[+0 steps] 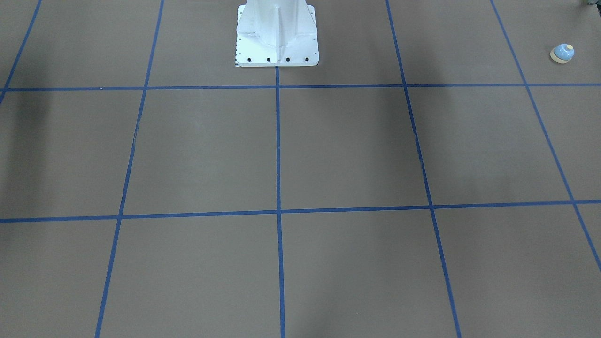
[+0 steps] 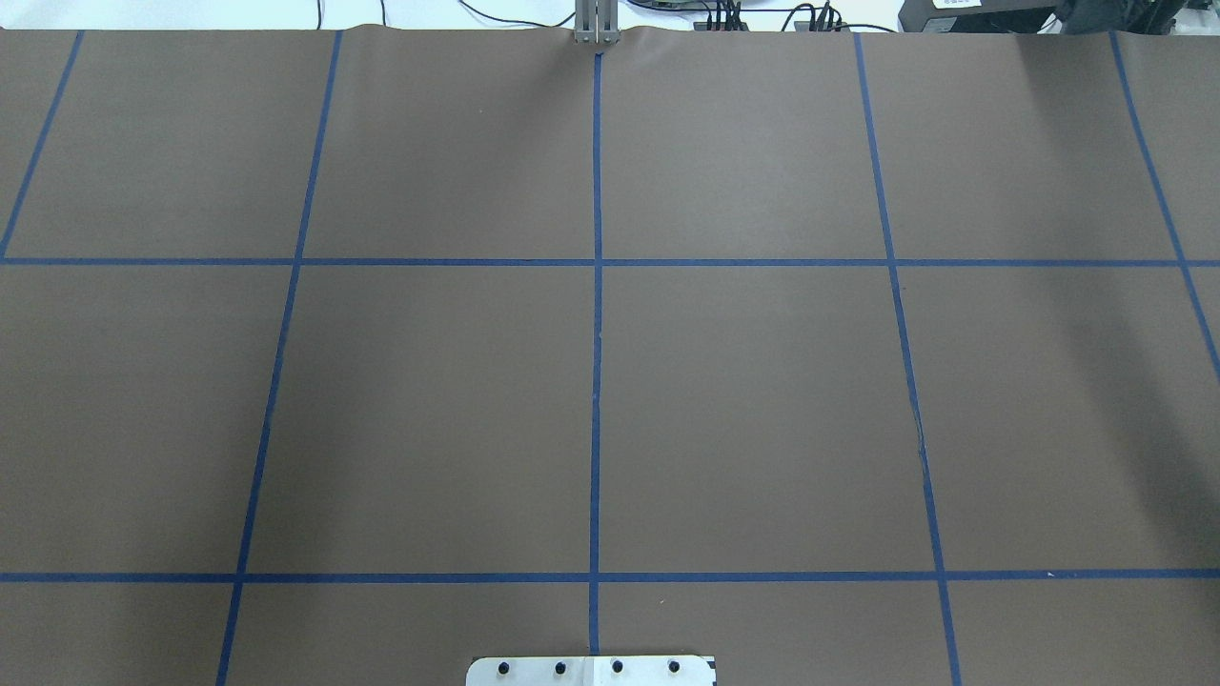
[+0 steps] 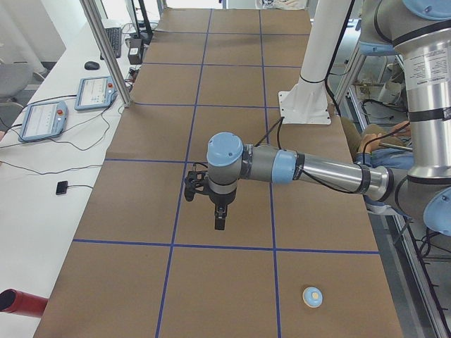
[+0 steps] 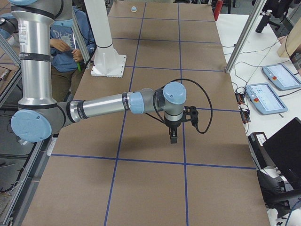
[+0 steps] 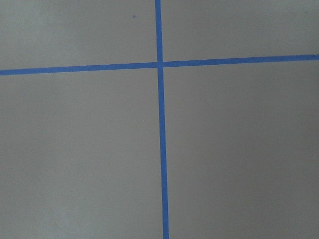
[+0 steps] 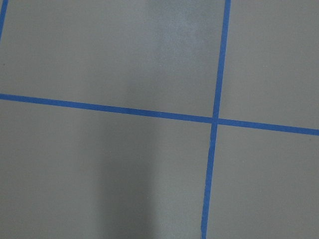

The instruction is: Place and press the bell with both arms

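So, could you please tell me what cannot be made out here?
Left gripper: only in exterior left, small; open or shut unclear.
Right gripper: only in exterior right; same.
Bell: beyond the overhead view's edge; tiny in exterior right.
Wrist views: only table, no fingers.

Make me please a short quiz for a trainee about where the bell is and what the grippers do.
1. True or false: the bell stands right against the white pedestal.
2. At which part of the table is the bell? A: the robot's left end. B: the robot's right end. C: the middle.
3. Does the left gripper or the right gripper hold the bell?
Key: 1 false, it stands far from the pedestal. 2 A. 3 neither; both hang over the table, away from the bell.
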Tool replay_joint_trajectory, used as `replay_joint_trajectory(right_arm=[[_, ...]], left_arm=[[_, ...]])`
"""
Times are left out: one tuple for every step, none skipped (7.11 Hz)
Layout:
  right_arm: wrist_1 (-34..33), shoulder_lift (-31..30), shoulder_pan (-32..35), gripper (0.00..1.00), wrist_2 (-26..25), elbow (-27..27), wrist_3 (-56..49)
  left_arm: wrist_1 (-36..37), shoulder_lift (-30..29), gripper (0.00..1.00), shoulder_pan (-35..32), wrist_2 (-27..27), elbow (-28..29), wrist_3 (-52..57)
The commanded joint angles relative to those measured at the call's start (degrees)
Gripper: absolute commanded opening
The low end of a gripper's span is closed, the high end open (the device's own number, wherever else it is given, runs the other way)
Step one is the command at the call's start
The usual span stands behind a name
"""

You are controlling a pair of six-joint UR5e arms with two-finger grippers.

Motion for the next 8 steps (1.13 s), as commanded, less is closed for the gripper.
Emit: replay_joint_trajectory(right_arm=[[-2.3, 0.74, 0.15, 1.0, -0.21, 0.42, -0.05], [-2.3, 0.48, 0.24, 1.0, -0.21, 0.77, -0.05], [-2.21, 0.04, 0.67, 1.0, -0.21, 1.55, -0.05], [-2.12, -0.23, 0.68, 1.0, -0.04, 1.74, -0.05], [-2.04, -0.32, 0.59, 1.0, 0.05, 1.91, -0.05], [-1.95, -0.4, 0.59, 1.0, 0.31, 2.17, -0.05], [-1.86, -1.1, 0.59, 1.0, 0.49, 2.35, -0.05], [-1.86, -1.19, 0.59, 1.0, 0.66, 2.44, -0.05]], left_arm=[[0.21, 0.43, 1.0, -0.13, -0.04, -1.33, 0.0], [0.12, 0.26, 1.0, -0.05, -0.04, -1.33, 0.0], [0.12, 0.0, 1.0, -0.05, -0.12, -1.51, 0.0], [-0.05, 0.17, 1.0, -0.05, -0.21, -1.6, 0.0], [-0.49, 0.26, 1.0, 0.04, -0.13, -1.07, 0.09], [-0.5, 0.35, 1.0, 0.04, -0.04, -0.89, 0.09], [-0.58, 0.35, 1.0, 0.13, -0.04, -0.89, 0.09], [-0.76, 0.35, 1.0, 0.13, -0.04, -1.07, 0.09]])
